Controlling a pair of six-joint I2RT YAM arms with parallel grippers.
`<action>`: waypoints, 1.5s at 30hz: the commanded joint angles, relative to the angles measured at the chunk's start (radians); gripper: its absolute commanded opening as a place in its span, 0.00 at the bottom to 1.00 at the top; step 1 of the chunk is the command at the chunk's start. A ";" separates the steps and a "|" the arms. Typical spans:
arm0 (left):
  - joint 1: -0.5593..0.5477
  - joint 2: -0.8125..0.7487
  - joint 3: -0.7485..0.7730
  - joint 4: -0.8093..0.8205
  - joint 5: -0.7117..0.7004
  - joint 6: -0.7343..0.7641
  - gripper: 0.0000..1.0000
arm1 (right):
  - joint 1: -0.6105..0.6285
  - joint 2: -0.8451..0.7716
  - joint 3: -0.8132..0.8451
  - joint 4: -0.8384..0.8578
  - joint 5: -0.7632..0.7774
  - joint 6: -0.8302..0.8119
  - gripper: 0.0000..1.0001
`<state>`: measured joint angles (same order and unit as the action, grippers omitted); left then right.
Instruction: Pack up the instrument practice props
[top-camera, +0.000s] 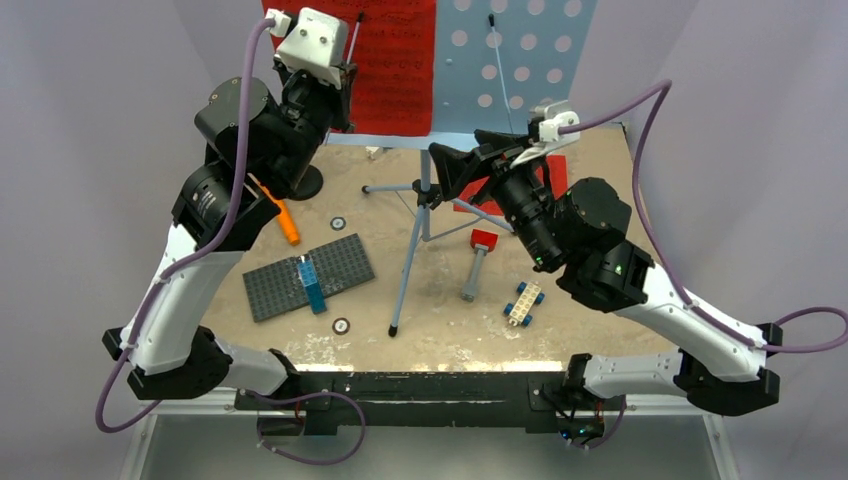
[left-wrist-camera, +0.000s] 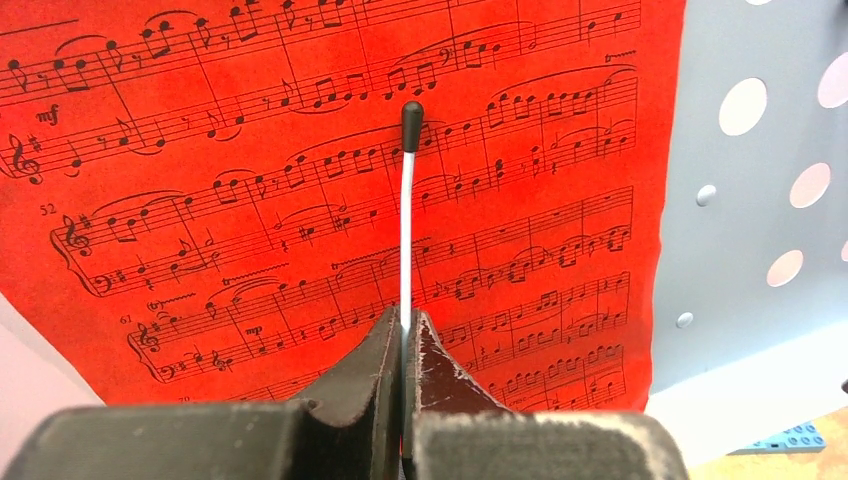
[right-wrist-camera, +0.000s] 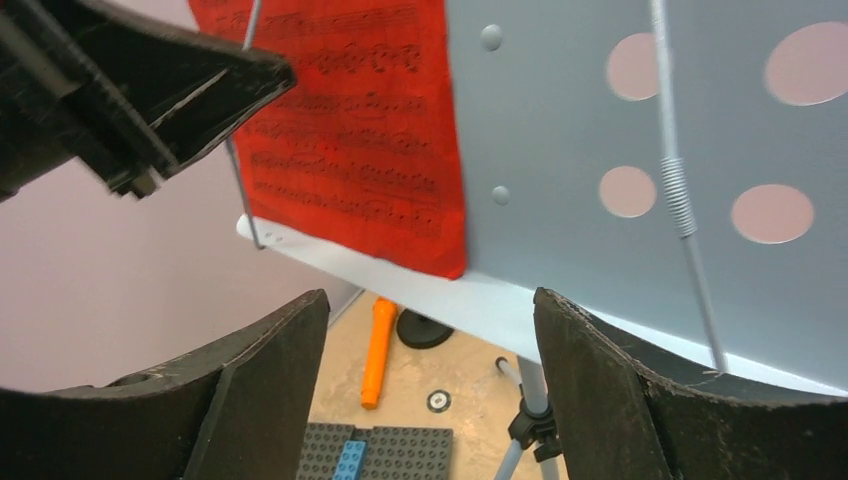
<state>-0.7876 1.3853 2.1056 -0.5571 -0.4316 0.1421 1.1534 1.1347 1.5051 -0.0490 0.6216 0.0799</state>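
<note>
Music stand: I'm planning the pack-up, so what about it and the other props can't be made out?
- Music stand: top cut off by the top view's upper edge.
- Orange microphone: upper end under the left arm, top view.
- Mic stand base: partly behind that arm.
- Red page on table: partly behind right arm.

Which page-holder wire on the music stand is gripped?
The wire over the red sheet, pinched by the left gripper; the other wire lies free.

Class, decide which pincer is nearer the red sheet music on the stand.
Left. The left pincer is shut on the page-holder wire directly in front of the red sheet music; the right pincer hangs open farther back, facing the music stand.
</note>
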 joint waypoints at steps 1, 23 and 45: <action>0.001 -0.054 -0.032 0.061 0.051 -0.022 0.00 | -0.085 -0.008 0.070 -0.044 -0.084 0.140 0.79; 0.000 -0.217 -0.217 0.185 0.198 -0.080 0.00 | -0.171 0.090 0.203 -0.015 -0.244 0.101 0.81; 0.000 -0.255 -0.322 0.286 0.194 -0.027 0.00 | -0.175 0.108 0.223 0.030 -0.318 0.081 0.82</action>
<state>-0.7856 1.1545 1.7924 -0.3180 -0.2684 0.1020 0.9855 1.2392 1.6707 -0.0772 0.3389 0.1787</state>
